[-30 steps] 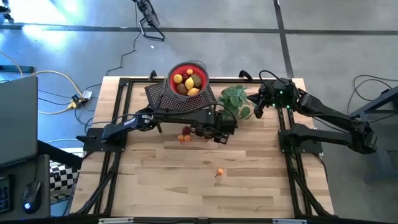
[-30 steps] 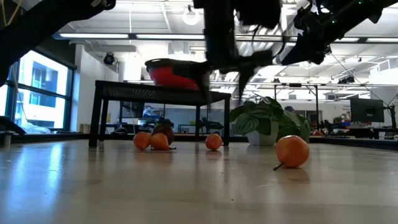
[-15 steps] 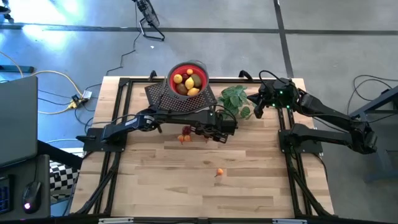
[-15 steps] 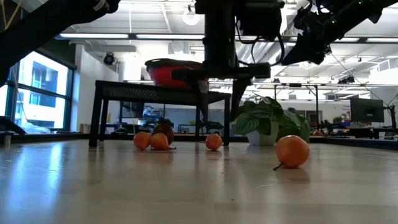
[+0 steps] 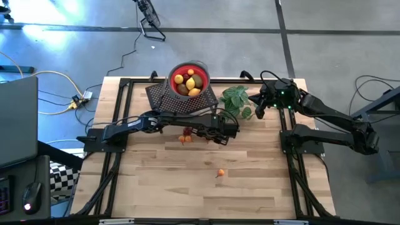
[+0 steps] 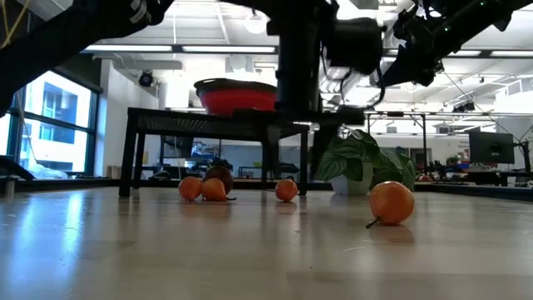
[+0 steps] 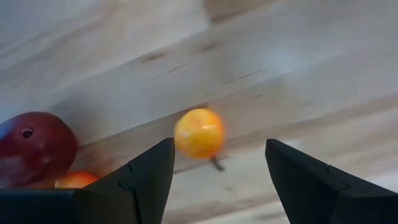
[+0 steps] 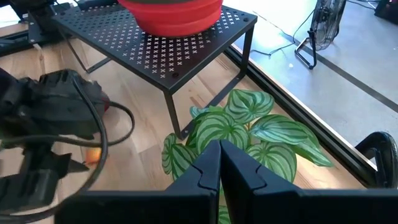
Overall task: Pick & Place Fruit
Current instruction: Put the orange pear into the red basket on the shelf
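Note:
Small fruit lies on the wooden table. A dark red piece [image 7: 34, 146] and two orange balls [image 6: 201, 188] sit close together by the rack's leg. Another orange ball [image 7: 199, 132] rests on the wood under my left gripper [image 7: 217, 149], which is open and points down, its fingers apart on either side of it without touching. One orange ball [image 5: 220, 173] lies alone nearer the near edge. Lemons and other pieces fill the red bowl [image 5: 189, 79]. My right gripper [image 8: 219, 155] is shut and waits above the plant at the far right.
The red bowl stands on a black perforated rack [image 5: 181, 99] at the far middle of the table. A green leafy plant [image 5: 237, 100] sits right of the rack. Black frame rails [image 5: 115, 162] run along both sides. Bare wood stretches toward the near edge.
My left gripper has moved down slightly toward the table, staying above the orange ball in front of the rack. The fruit has not moved.

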Motion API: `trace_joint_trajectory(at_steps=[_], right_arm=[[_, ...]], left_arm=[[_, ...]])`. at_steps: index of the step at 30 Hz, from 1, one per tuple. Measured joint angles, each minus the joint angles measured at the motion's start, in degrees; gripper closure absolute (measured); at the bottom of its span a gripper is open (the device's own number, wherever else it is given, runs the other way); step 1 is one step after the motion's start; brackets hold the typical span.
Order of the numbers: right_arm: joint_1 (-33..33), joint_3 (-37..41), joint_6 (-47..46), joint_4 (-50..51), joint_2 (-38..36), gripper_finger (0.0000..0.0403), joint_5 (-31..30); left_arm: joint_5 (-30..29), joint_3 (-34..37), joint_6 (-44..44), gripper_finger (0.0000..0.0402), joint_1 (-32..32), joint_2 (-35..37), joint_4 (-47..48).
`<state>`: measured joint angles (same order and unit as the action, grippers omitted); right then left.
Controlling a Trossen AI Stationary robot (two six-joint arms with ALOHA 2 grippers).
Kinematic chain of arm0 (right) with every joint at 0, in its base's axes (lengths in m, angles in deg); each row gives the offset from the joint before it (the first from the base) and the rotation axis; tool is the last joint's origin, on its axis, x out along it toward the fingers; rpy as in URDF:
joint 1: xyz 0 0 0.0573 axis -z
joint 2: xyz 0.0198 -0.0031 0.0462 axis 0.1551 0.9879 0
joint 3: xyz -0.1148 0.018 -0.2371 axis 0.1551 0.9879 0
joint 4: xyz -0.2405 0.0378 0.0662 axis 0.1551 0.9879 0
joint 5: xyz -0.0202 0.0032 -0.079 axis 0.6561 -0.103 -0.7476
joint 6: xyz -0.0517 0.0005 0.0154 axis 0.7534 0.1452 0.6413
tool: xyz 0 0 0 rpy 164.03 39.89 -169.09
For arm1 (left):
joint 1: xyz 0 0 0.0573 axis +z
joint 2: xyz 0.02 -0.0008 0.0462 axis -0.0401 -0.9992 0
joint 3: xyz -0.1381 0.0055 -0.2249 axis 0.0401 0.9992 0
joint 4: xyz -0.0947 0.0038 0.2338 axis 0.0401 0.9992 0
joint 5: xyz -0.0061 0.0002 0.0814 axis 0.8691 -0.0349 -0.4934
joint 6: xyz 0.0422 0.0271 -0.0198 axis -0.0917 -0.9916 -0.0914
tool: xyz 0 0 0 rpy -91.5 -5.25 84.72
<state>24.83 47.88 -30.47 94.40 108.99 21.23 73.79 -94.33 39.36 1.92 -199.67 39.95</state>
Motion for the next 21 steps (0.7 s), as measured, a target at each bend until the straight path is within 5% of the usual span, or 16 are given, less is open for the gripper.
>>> trace_joint_trajectory(at_steps=[21], right_arm=[[0.02,-0.02,0.24,1.92,0.00,0.0400,-0.01]], left_arm=[[0.23,0.01,-1.56,0.0158,-0.02,-1.67,-3.74]])
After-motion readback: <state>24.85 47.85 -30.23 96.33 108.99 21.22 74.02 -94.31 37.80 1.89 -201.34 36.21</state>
